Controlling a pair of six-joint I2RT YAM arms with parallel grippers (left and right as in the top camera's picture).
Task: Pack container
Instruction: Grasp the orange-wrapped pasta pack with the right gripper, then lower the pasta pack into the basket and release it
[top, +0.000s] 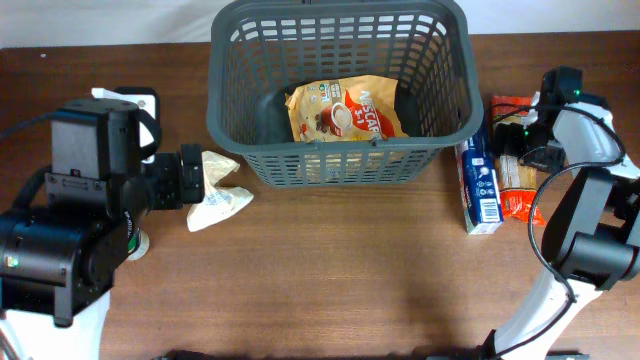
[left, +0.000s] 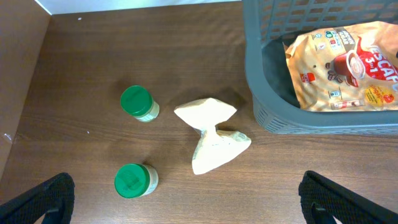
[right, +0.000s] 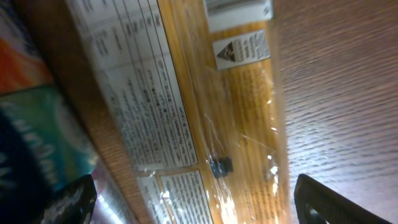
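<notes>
My right pincer (right: 199, 211), jaws apart, hovers close over the pasta packet (right: 242, 118). I should straddle its narrow width squarely, squeeze gently, then lift it to the basket (top: 330, 149).

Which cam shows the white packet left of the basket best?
Left wrist: the white packet lies whole and unobstructed, beside the container. Overhead shows it smaller, with the left gripper at its left edge. Right wrist does not show it.

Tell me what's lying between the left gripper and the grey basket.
A crumpled white packet lies between the left gripper and the container, close to its outer wall. The left wrist view shows this most plainly.
</notes>
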